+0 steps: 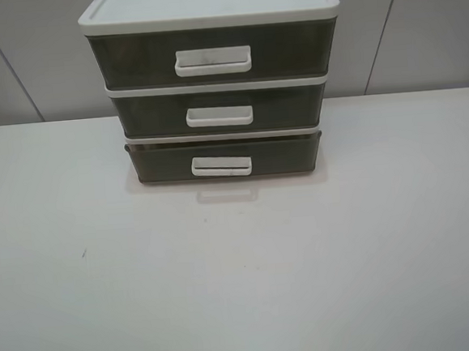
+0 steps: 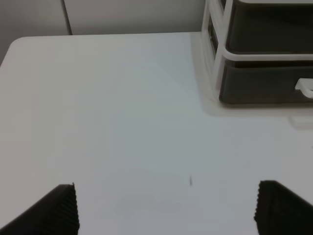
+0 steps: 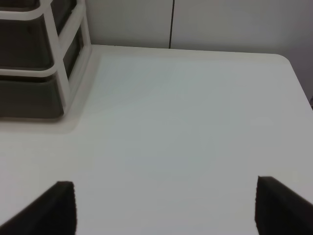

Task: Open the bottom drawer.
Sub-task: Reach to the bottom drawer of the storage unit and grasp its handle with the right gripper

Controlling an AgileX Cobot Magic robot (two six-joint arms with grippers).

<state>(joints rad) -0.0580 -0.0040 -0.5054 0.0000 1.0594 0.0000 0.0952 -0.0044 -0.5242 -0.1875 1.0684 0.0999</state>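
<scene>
A white-framed unit of three smoky-brown drawers stands at the back middle of the white table (image 1: 242,272). The bottom drawer (image 1: 160,165) is the lowest tier, with a white loop handle (image 1: 221,166); it sticks out slightly from the frame. It also shows in the left wrist view (image 2: 264,85) and the right wrist view (image 3: 29,98). My left gripper (image 2: 166,210) is open and empty, apart from the unit, over the table. My right gripper (image 3: 164,210) is open and empty, over the table beside the unit. Neither gripper shows in the exterior high view.
The two upper drawers, middle (image 1: 144,113) and top (image 1: 128,60), are shut under a white lid (image 1: 205,3). A small dark speck (image 1: 84,253) lies on the table front left. Grey wall panels stand behind the table.
</scene>
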